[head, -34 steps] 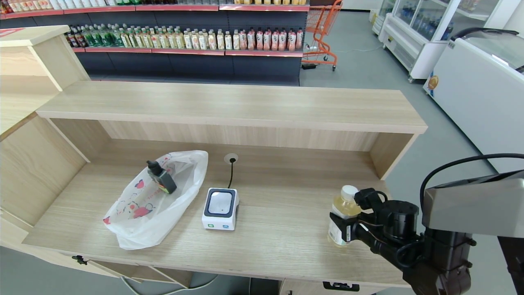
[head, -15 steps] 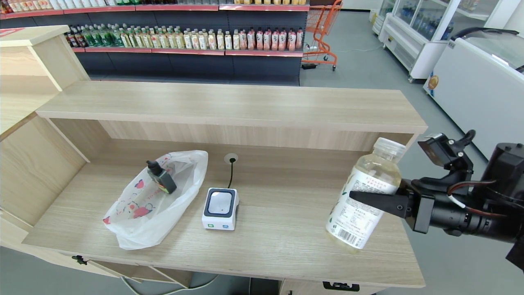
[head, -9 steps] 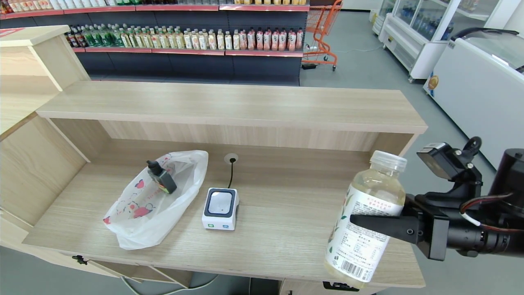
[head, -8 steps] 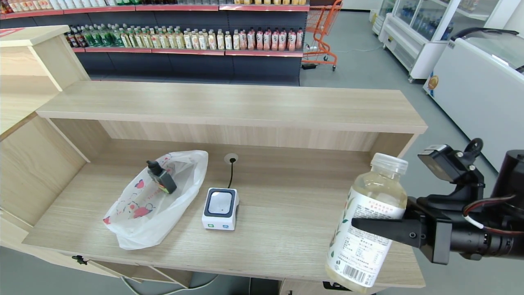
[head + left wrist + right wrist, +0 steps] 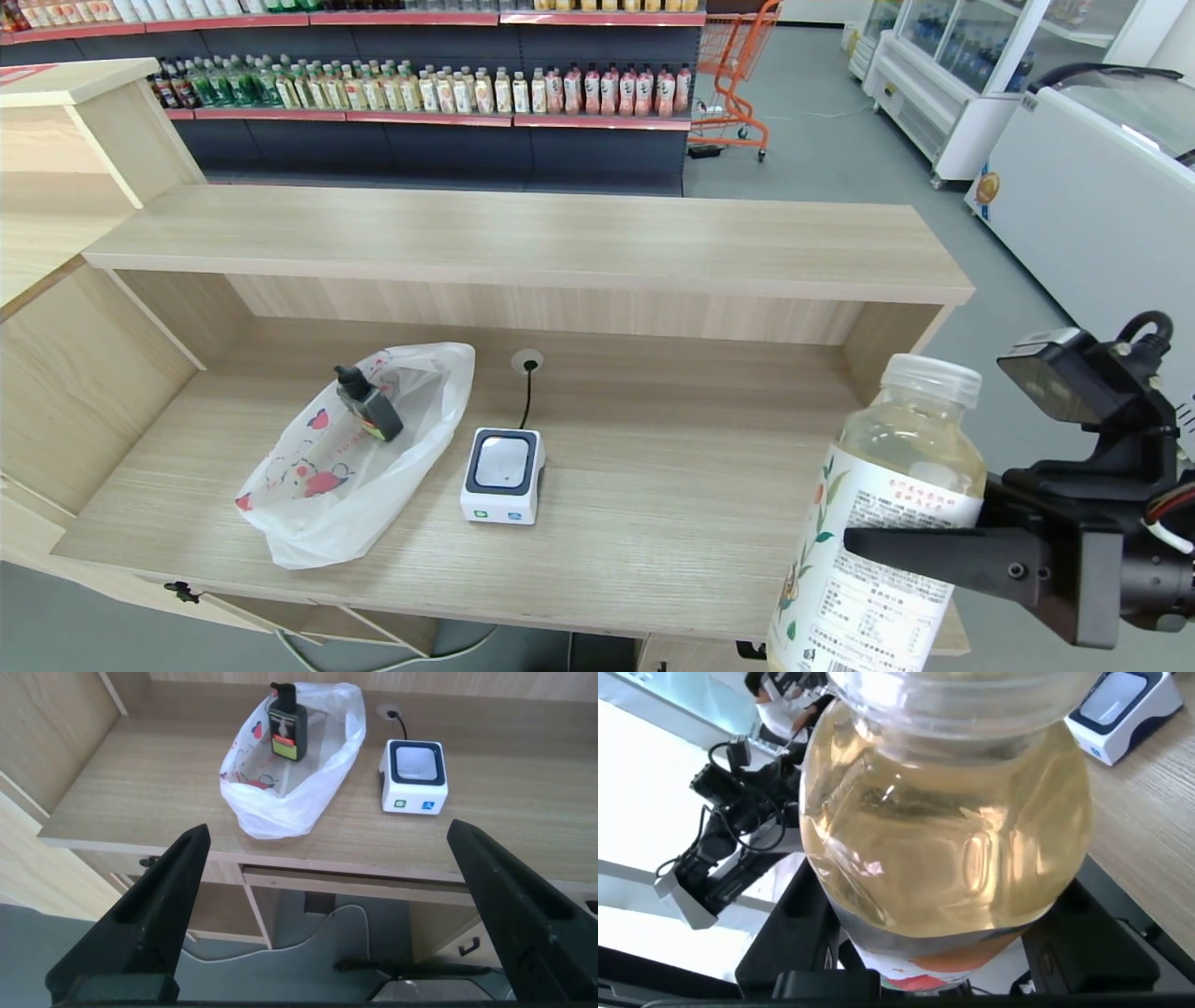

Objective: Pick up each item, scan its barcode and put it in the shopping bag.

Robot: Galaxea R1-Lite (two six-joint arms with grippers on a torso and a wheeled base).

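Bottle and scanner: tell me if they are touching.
Apart. The head view shows the bottle held in the right end effector at the counter's right edge, with bare counter between it and the scanner.

The right gripper clamps a clear plastic bottle of pale yellow drink. Its black fingers press against opposite sides of the body, just where the label begins. The bottle's ribbed neck points toward the camera. Past it, a white barcode scanner with a dark-framed window sits on the wooden counter, back from the counter's edge and well apart from the bottle.
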